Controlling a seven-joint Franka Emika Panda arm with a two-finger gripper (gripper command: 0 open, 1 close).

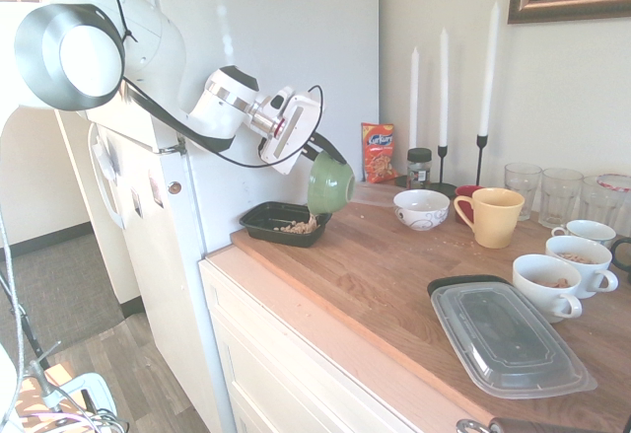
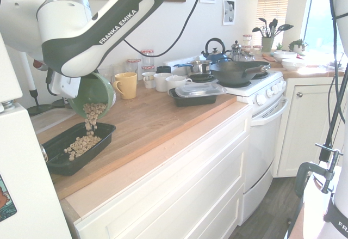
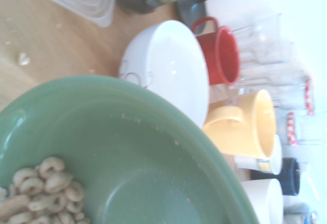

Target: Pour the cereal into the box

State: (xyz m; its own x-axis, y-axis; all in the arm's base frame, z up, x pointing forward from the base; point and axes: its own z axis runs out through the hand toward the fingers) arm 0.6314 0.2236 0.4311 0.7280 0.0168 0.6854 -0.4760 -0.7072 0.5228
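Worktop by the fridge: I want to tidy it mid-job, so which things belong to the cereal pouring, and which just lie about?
In the job:
- green bowl
- cereal
- black box
- gripper

Lying about:
- yellow mug
- orange snack bag
- clear-lidded container
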